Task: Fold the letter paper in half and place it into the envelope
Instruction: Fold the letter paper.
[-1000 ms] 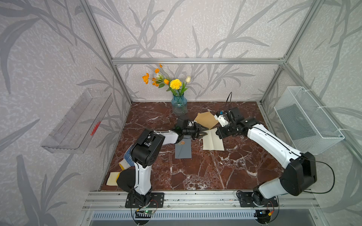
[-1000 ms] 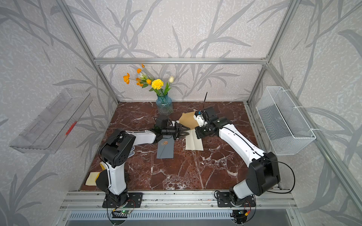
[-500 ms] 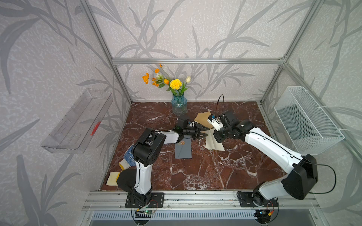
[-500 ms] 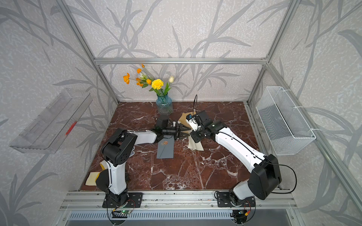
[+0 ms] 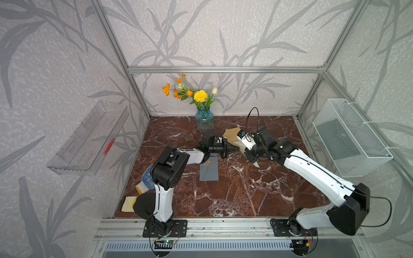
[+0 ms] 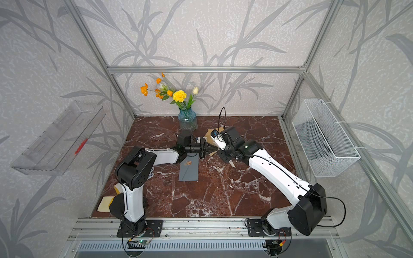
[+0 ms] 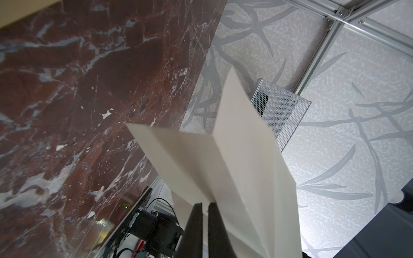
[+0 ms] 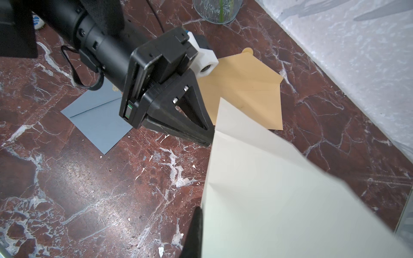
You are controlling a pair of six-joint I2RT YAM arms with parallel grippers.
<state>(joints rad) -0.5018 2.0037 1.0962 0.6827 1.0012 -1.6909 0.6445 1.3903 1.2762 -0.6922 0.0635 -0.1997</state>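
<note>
Guard first against a tear or a slip at the left pincer (image 7: 205, 204), shut tight on the edge of the letter paper (image 7: 223, 160) right where the crease ends; avoid drawing the arms apart while gripping one airborne sheet from two sides. Watch the fold in the middle next: creased but splayed into an open V, likely to spring wider or buckle off-line under uneven pressing, so leaving the halves misaligned. Mind the low corner (image 5: 257, 165) hanging near the desk (image 5: 234, 189); contact not readable, snagging possible during any descent. At the right pincer (image 8: 200, 212), closed on the sheet's other side with only one finger in sight, beware of an early release, dropping that half and leaving the whole sheet on one small pinch. Keep the two pincer tips, near each other, from colliding. For position, left to right: grey-blue envelope (image 5: 209, 172) flat on the desk under the left forearm, apparently sealed; letter paper lifted off the desk, spanning the gap between both pincers and held by both; tan envelope (image 8: 245, 89) flat on the desk beyond the sheet toward the back wall, flap open, apart from the paper. Treat the tan envelope as the probable destination; not confirmable from here.
</note>
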